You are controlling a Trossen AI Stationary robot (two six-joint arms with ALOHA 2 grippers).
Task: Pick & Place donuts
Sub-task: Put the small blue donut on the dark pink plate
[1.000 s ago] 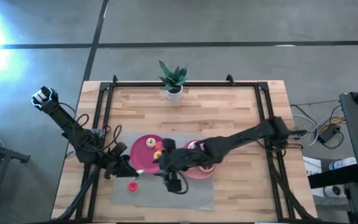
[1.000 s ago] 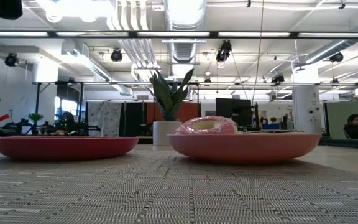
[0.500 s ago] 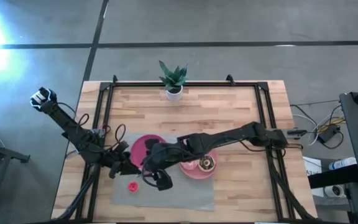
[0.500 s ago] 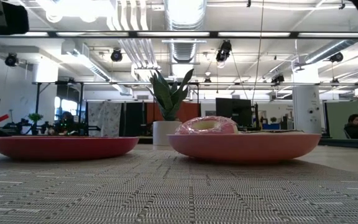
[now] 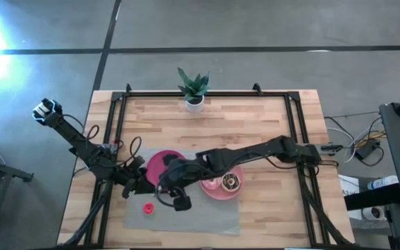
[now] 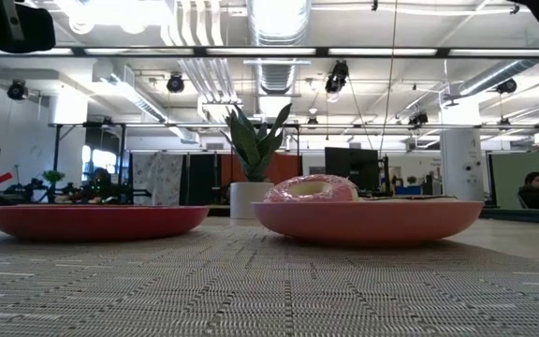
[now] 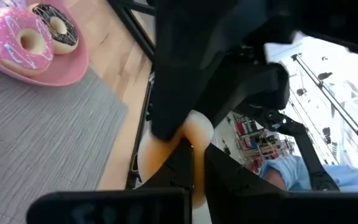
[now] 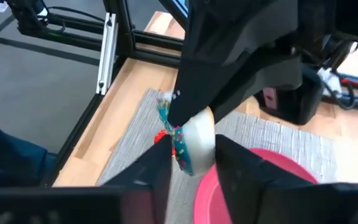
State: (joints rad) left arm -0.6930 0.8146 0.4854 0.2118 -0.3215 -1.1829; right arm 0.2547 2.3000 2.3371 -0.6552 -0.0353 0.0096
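A pale sprinkled donut (image 8: 194, 144) hangs in the air between both grippers, above the grey mat (image 5: 186, 215) near the red plate (image 5: 160, 165). My left gripper (image 7: 197, 171) is shut on it. My right gripper (image 8: 194, 171) is open, with one finger on each side of the donut. In the high view the left gripper (image 5: 150, 187) and the right gripper (image 5: 168, 196) meet tip to tip and hide the donut. A pink donut (image 7: 18, 38) and a chocolate donut (image 7: 58, 26) lie on the pink plate (image 7: 55, 71). A tiny red donut (image 5: 148, 207) lies on the mat. My left gripper pinches the pale donut by its rim (image 7: 166, 149) between its two fingers. The donut is lifted clear of the mat and sticks out past the fingertips. My right gripper's fingers (image 8: 157, 174) stand close on either side of the same donut; whether they touch it, I cannot tell.
A potted plant (image 5: 194, 89) stands at the table's far edge. The black frame rails (image 5: 120, 118) run along both sides of the table. The right arm (image 5: 255, 153) reaches across the pink plate (image 5: 221, 189). Bare wood lies between the plates and the plant.
My right gripper has swung toward the table's left, from the near-left rim of the pink plate to my left gripper, uncovering the chocolate donut. It has hardly moved in the last half second. My left gripper has held about still with the pale donut.
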